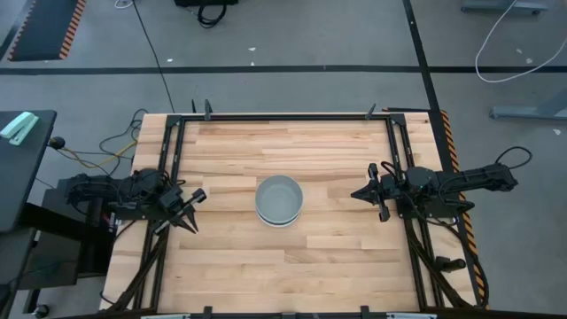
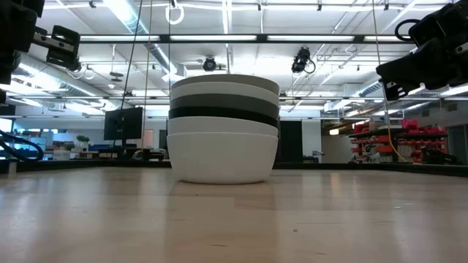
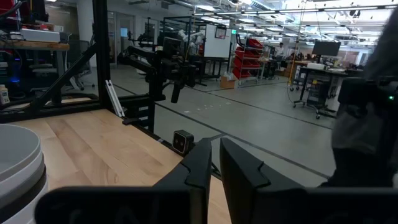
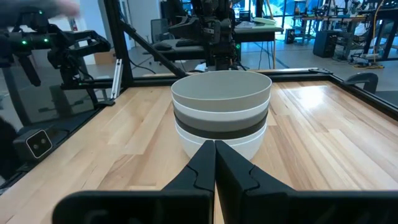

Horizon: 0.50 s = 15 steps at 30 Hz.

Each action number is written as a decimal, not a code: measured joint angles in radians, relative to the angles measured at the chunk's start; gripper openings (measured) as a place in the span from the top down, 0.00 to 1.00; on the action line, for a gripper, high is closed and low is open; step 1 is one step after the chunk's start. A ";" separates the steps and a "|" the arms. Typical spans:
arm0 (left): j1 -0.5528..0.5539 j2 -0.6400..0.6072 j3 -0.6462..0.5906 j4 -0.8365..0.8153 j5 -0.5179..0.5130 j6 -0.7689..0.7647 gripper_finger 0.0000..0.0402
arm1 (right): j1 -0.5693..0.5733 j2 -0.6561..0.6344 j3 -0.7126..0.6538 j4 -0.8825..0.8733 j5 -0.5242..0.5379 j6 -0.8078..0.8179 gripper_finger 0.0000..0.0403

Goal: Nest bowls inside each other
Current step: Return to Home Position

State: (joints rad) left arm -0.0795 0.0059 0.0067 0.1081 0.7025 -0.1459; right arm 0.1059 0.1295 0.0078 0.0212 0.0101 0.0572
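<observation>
Mid-table, nested bowls (image 1: 279, 200) between left end effector (image 1: 197, 200) and right end effector (image 1: 358, 195).

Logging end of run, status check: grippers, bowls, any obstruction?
Left gripper shut, empty, at left edge. Right gripper shut, empty, at right edge. Bowls nested in one stack, centre. Nothing in the way.

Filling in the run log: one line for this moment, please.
bowls: one nested stack, centre of table | left gripper: left edge, off the stack | right gripper: right edge, fingers shut, empty
</observation>
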 joint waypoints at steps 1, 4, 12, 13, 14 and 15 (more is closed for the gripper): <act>0.000 0.000 0.000 0.000 0.000 0.000 0.89 | 0.000 0.000 0.000 0.000 0.000 0.000 0.97; 0.000 0.000 0.000 0.000 0.000 0.000 0.90 | 0.000 0.000 0.000 0.000 0.000 0.000 0.97; 0.000 0.000 0.000 0.000 0.000 0.000 0.92 | 0.000 0.000 0.000 0.000 0.000 0.000 0.97; 0.000 0.000 0.000 0.000 0.000 0.000 0.92 | 0.000 0.000 0.000 0.000 0.000 0.000 0.97; 0.000 0.000 0.000 0.000 0.000 0.000 0.92 | 0.000 0.000 0.000 0.000 0.000 0.000 0.97; 0.000 0.000 0.000 0.000 0.000 0.000 0.91 | 0.000 0.000 0.000 0.000 0.000 0.000 0.97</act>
State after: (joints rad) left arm -0.0798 0.0062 0.0067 0.1081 0.7022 -0.1459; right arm 0.1059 0.1295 0.0082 0.0208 0.0101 0.0574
